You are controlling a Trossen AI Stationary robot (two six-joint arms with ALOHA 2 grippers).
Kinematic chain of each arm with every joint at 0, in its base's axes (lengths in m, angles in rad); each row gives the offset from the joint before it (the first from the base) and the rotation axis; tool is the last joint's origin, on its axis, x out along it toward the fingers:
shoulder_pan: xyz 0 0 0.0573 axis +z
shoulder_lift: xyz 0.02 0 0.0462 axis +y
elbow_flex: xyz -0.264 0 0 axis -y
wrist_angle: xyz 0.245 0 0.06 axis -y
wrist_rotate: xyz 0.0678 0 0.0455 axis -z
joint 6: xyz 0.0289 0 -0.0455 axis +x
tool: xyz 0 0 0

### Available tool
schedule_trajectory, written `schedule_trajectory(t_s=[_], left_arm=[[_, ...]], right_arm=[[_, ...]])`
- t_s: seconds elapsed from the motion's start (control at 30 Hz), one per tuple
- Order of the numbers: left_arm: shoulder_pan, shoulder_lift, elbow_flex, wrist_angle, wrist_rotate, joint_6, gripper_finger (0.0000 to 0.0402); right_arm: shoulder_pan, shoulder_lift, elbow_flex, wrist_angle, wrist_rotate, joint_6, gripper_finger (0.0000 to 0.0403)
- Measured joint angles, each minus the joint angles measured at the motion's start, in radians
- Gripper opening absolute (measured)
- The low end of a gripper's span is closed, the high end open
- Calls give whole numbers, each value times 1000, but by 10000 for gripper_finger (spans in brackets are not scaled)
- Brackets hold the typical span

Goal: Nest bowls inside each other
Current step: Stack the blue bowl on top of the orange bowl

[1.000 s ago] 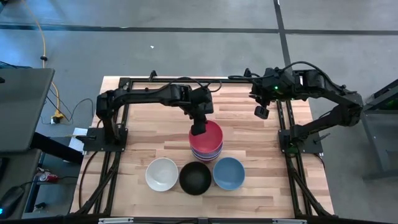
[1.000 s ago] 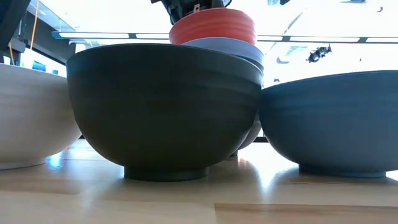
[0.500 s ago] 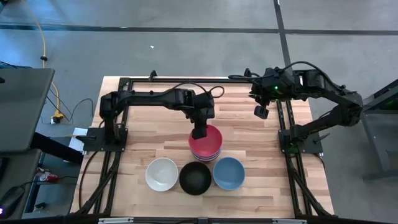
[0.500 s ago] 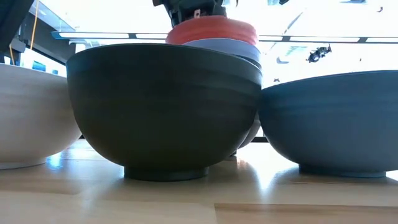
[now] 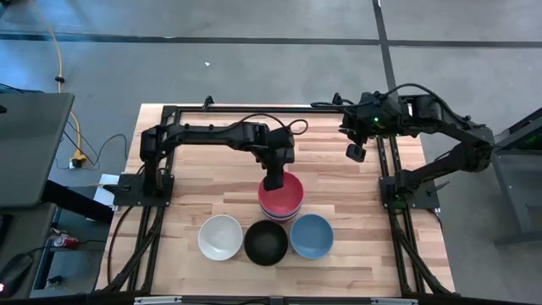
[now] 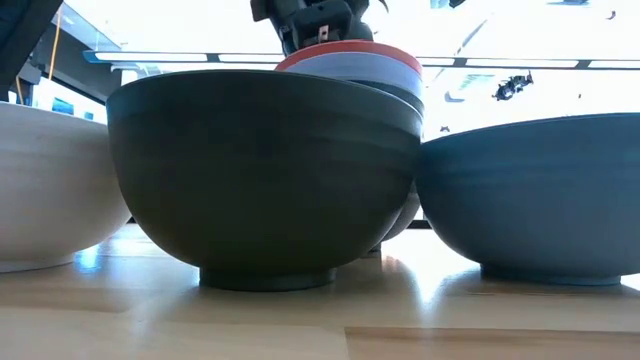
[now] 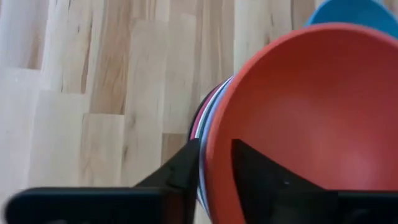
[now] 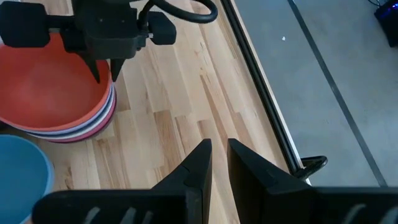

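Observation:
The red bowl (image 5: 285,194) sits on top of a stack of nested bowls (image 5: 279,212) at the table's middle. In the low view only its rim (image 6: 350,52) shows above the lavender bowl (image 6: 380,72). My left gripper (image 5: 273,181) is opening on the red bowl's far rim. A white bowl (image 5: 220,236), a black bowl (image 5: 266,242) and a blue bowl (image 5: 312,235) stand on their feet in a row along the near side. My right gripper (image 5: 356,152) waits, slightly open, over the far right of the table. My left gripper is letting go of the red bowl's far rim (image 7: 214,146), with one finger (image 7: 255,167) inside the bowl and the other finger (image 7: 183,169) outside. The fingers come from above, pointing down. The bowl sits upright, nested in the stack.
Bare wood lies left of the stack and toward the far edge (image 5: 212,169). The black frame rails (image 5: 385,182) run along both sides of the table. The right wrist view shows the stack (image 8: 93,127) and the left gripper (image 8: 102,71) from afar.
My left gripper has moved down and is now releasing the red bowl. The bowl has sunk into the stack: a second ago its wall stood well above the lavender bowl, now only its rim shows.

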Motion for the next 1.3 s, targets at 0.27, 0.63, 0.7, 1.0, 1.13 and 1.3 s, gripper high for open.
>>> schedule_trajectory(t_s=[0.27, 0.63, 0.7, 1.0, 1.13, 1.3], left_arm=[[0, -1, 57, -5, 19, 37, 187], [-12, -3, 116, -425, 19, 71, 213], [-28, -3, 116, -503, 20, 70, 212], [-60, -146, 115, -485, 13, 56, 212], [-69, -252, 116, -443, -10, 28, 212], [-120, -401, 113, -456, -136, -23, 211]], right_arm=[[0, 0, 0, 0, 0, -1, 42], [0, 0, -6, -77, -76, 20, 41], [0, -15, -50, -78, -178, 15, 42], [0, -120, -416, 9, -460, 53, 42], [0, -154, -575, 169, -581, 78, 48], [37, -161, -732, 410, -748, 180, 76]])
